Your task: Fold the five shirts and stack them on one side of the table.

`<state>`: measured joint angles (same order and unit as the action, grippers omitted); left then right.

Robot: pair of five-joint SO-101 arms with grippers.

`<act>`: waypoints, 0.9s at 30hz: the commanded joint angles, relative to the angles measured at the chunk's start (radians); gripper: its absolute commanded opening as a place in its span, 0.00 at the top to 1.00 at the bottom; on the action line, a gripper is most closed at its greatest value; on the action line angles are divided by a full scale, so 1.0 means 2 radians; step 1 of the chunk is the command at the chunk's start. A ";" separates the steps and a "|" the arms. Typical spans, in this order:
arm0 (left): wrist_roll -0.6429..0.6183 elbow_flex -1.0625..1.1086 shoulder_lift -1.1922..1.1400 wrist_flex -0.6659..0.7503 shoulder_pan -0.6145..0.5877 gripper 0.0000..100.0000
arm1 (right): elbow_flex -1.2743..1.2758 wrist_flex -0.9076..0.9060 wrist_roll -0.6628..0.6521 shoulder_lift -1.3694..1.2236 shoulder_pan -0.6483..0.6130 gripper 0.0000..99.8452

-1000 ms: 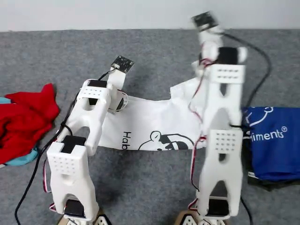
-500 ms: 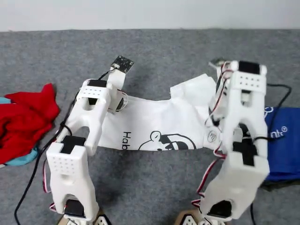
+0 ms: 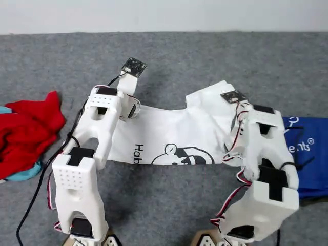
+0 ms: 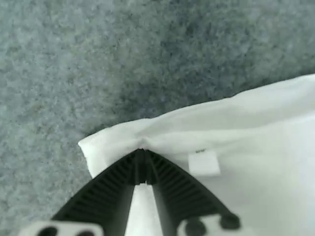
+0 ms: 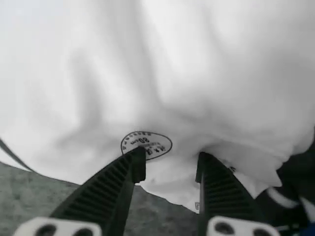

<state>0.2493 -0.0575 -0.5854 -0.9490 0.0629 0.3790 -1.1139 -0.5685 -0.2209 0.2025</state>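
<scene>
Lying across the grey worktop [image 3: 179, 56], the white shirt [image 3: 174, 136] has kept its place, already folded in half lengthwise. The right arm [image 3: 261, 154] has swung down from upright to the shirt's edge beside the blue shirt [image 3: 307, 146]. The right hand [image 5: 170, 164] hangs there, fingers apart, gripping nothing. The left hand [image 4: 141, 155] stays clamped on the opposite corner. From above, the right arm hides that edge, and the red shirt [image 3: 28, 128] covers most of a teal shirt [image 3: 23, 173].

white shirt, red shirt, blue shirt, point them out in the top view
white shirt [image 3: 169, 128], high view, plain cloth above the print
red shirt [image 3: 28, 128], high view, middle of the crumpled heap
blue shirt [image 3: 310, 164], high view, flat part below the lettering
</scene>
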 commanded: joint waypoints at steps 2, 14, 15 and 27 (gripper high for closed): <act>0.015 -0.020 0.002 0.000 -0.003 0.99 | 0.002 0.049 -0.053 0.005 0.053 0.81; -0.011 -0.048 0.027 -0.051 -0.018 0.99 | -0.005 -0.035 -0.028 0.074 0.007 0.83; -0.025 -0.063 0.040 -0.071 -0.018 0.99 | -0.008 -0.044 -0.025 0.096 0.000 0.83; 0.002 -0.086 0.127 -0.401 -0.012 0.90 | -0.008 -0.145 -0.028 0.234 -0.015 0.83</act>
<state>0.2217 -0.2785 -0.3813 -1.6533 0.0399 0.4005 -1.3748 -0.6283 0.1887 0.1795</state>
